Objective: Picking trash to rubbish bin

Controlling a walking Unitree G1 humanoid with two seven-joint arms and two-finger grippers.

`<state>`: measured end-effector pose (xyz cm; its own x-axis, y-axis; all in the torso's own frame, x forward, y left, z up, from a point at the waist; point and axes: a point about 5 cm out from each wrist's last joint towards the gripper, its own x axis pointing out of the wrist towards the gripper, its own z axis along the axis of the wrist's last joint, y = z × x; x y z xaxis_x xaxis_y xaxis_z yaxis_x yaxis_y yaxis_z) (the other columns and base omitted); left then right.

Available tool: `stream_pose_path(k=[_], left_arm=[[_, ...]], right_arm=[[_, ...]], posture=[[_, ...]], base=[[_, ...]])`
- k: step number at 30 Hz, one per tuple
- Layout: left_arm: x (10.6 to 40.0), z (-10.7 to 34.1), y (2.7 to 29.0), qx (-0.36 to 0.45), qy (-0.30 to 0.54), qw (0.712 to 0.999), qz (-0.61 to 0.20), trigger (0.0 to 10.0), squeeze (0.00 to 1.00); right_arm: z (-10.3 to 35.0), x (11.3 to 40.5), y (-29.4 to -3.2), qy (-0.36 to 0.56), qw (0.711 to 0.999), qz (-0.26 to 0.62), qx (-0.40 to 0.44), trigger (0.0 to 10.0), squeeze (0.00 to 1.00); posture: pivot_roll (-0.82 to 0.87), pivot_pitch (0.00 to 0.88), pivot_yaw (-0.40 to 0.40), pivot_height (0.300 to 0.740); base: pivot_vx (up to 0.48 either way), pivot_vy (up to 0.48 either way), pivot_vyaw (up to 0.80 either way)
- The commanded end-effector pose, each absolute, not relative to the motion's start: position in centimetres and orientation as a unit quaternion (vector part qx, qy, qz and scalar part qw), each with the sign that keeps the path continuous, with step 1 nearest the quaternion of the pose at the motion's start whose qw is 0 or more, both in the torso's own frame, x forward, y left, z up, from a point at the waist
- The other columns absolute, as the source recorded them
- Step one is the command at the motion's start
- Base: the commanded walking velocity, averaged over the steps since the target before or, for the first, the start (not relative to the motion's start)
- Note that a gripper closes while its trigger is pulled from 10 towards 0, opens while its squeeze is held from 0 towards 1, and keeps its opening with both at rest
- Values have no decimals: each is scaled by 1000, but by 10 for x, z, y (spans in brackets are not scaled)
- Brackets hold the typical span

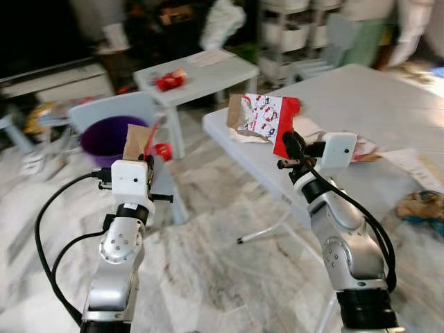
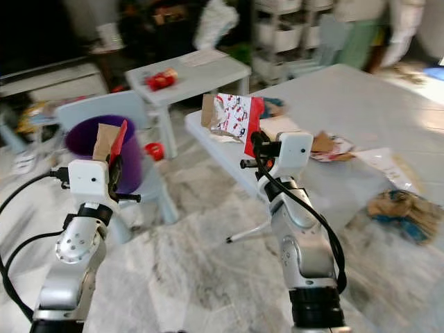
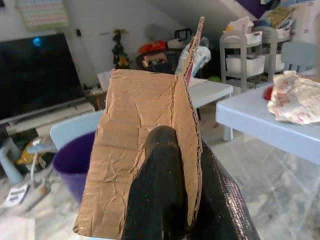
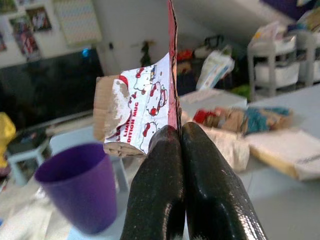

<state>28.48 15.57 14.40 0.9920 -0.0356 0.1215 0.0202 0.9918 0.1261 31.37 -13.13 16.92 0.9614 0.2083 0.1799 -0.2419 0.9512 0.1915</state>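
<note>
We see our left gripper (image 3: 172, 165) clenched on a torn piece of brown corrugated cardboard (image 3: 137, 145), held upright just in front of the purple plastic rubbish bin (image 1: 105, 139), which stands on a pale blue chair (image 1: 111, 109). Our right gripper (image 4: 181, 160) is clamped tight on a red and white printed cardboard scrap (image 1: 267, 118), raised above the near edge of the long grey table (image 1: 361, 104). More crumpled paper trash (image 1: 423, 206) lies on that table.
</note>
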Motion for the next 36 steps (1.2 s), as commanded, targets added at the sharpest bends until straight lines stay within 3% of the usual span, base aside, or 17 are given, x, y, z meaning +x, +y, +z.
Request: stream_pose_path(k=[1, 19, 25, 36], left_arm=[[283, 145, 161, 60, -60, 996, -6, 10000, 0], [283, 146, 157, 47, -58, 996, -43, 10000, 0], [284, 146, 158, 41, -55, 997, -44, 10000, 0], [282, 143, 157, 35, -48, 997, -45, 10000, 0]], right_arm=[[177, 314, -128, -90, 983, 121, 108, 10000, 0], [176, 311, -120, -88, 979, 139, 116, 10000, 0], [177, 312, -120, -91, 979, 138, 123, 10000, 0], [178, 310, -114, -93, 977, 151, 119, 10000, 0]], posture=[[-10, 30, -25, 740], [-6, 28, -21, 740], [-6, 31, -21, 740], [-8, 34, -27, 740]], base=[[0, 0, 800], [0, 0, 800], [42, 0, 0], [391, 0, 0]])
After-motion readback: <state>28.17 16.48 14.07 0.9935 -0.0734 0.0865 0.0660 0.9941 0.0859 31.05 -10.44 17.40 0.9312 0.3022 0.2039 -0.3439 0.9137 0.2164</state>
